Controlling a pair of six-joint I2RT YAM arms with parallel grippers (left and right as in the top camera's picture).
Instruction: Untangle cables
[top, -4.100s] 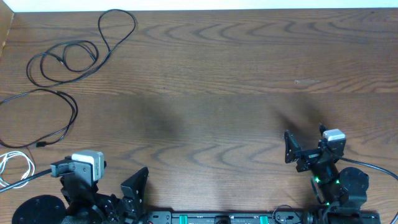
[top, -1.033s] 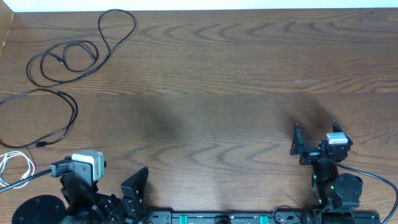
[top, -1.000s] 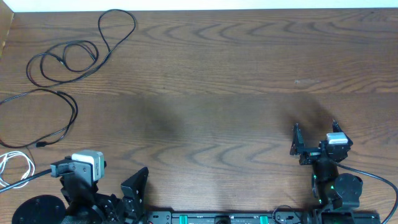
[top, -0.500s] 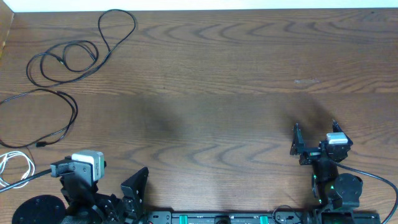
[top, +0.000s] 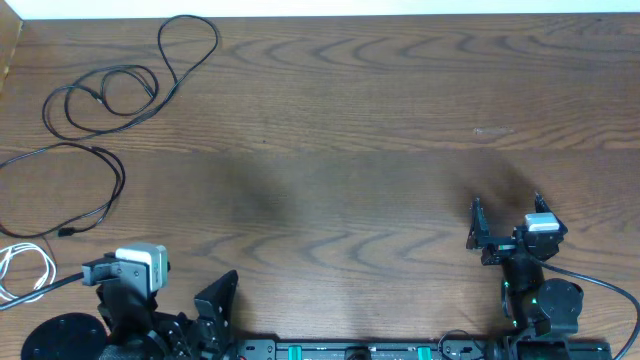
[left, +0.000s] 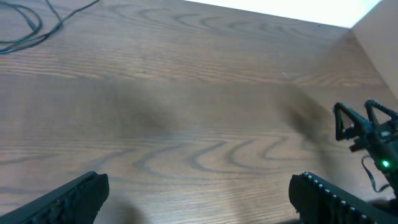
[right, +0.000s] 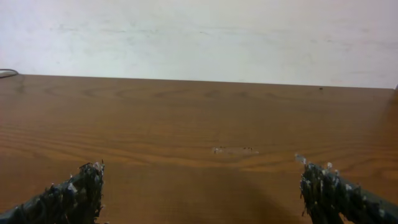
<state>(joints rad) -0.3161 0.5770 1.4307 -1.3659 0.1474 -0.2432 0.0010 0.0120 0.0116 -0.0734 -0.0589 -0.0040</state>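
Overhead: two black cables (top: 110, 95) in loose loops at far-left corner of surface (top: 350, 130), white cable (top: 25, 262) nearer, seemingly already parted. Left end effector (left: 199, 196) and right end effector (top: 506, 208) spread wide, gripping nothing, parked at near edge.

Lose white cable (top: 52, 270) past overhead's left edge; likewise lower black cable (top: 121, 180). Catch only a stretch of black cable (left: 38, 23) in left wrist view's top corner. Cannot tell plug (top: 65, 232) type: too small. Find left fingers (left: 74, 196) and right fingers (right: 68, 196) cropped at bottom edges.
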